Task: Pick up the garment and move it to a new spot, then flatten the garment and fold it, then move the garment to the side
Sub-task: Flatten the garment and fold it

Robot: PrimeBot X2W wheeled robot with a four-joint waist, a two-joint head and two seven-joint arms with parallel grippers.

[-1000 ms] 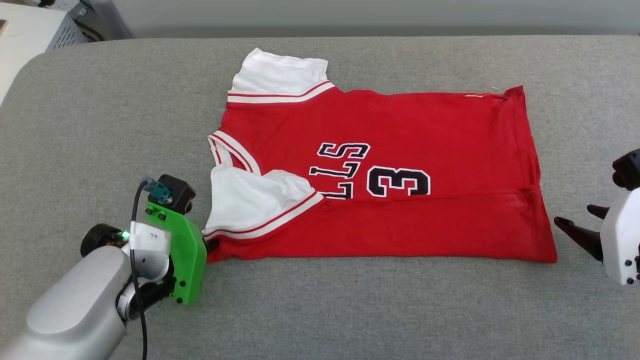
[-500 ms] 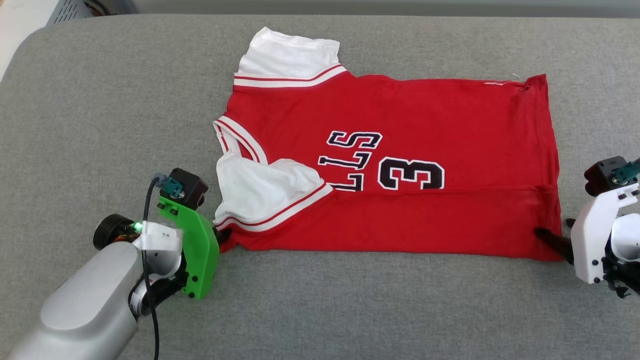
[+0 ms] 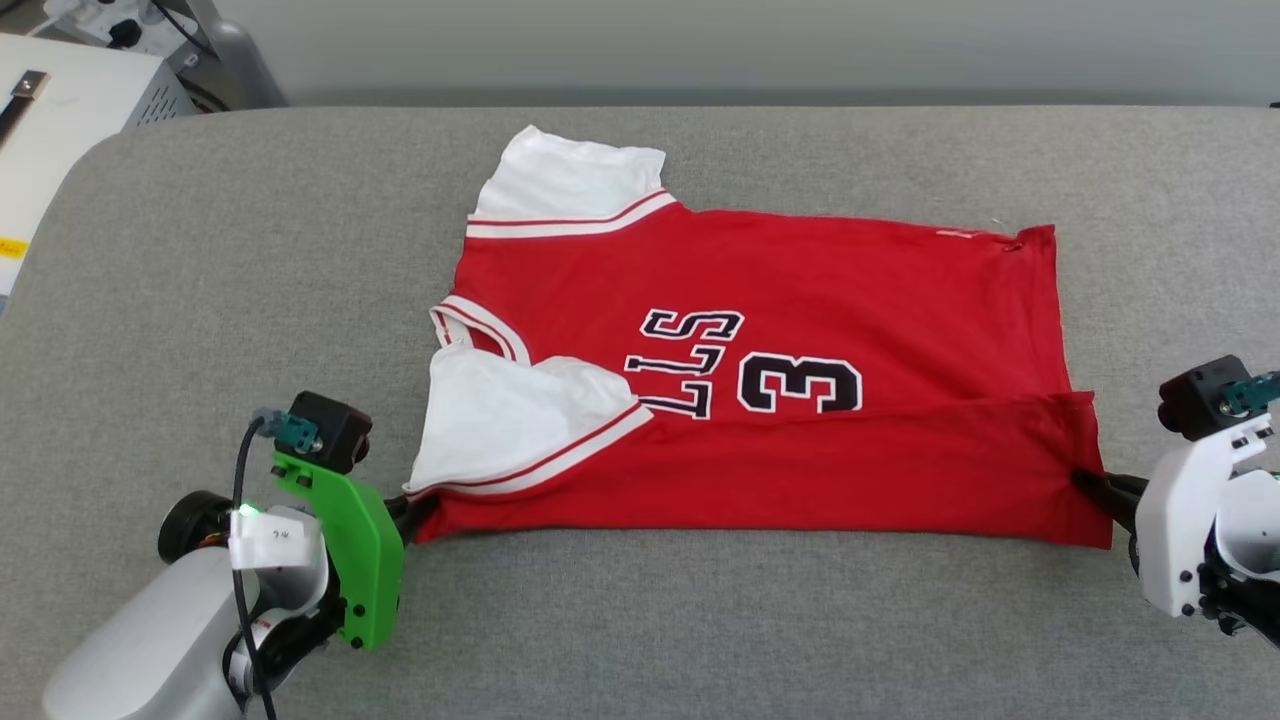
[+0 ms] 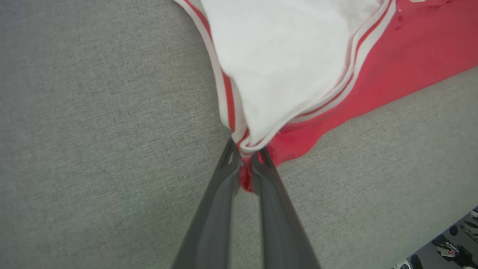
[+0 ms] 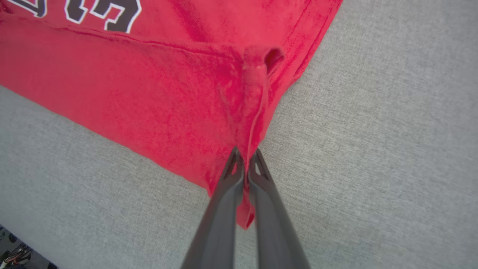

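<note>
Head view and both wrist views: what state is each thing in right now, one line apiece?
garment: lying on the grey surface, near long edge folded up over part of the lettering.
near sleeve: folded inward onto the chest.
far sleeve: spread out flat.
left pincer: shut on the garment's sleeve-side near corner.
right pincer: shut on the garment's hem-side near corner.

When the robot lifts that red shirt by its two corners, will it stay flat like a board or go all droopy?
Probably droopy: the garment bunches into soft folds where the right gripper pinches it. It would likely sag in the middle, being held just at two near corners, the other by the left gripper. It looks thin, so probably light.
</note>
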